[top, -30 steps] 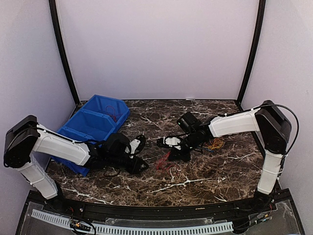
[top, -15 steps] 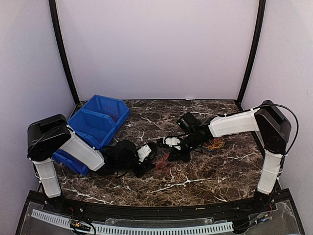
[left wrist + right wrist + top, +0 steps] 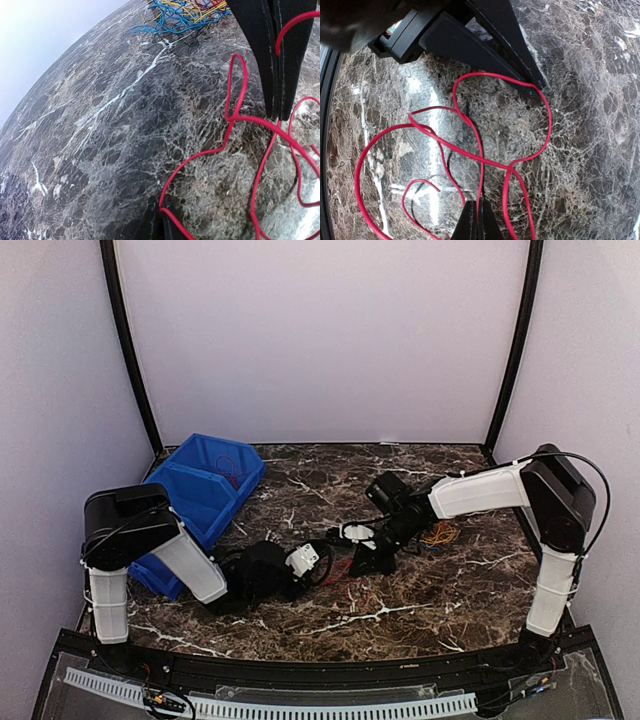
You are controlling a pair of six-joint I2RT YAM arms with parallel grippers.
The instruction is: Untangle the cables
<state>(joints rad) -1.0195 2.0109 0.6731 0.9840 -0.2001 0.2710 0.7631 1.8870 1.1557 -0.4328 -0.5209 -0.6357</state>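
Left hand point(image 3: 163, 220) and right hand point(image 3: 479, 212) each pinch the looping red cable point(image 3: 230, 119) on the marble surface point(image 3: 100, 125). I judge it light, limp and springy, best gripped beside crossings.

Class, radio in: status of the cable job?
Left end effector and right end effector shut on red cable. Loops crossed between them. Other cables piled apart.

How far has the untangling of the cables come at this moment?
Done: little; some red wire seems to lie in the blue bin. In hand: the left gripper and right gripper both look shut on the red cable, which crosses itself in loops on the marble table. Left: the blue and yellow cables are one tangled heap.
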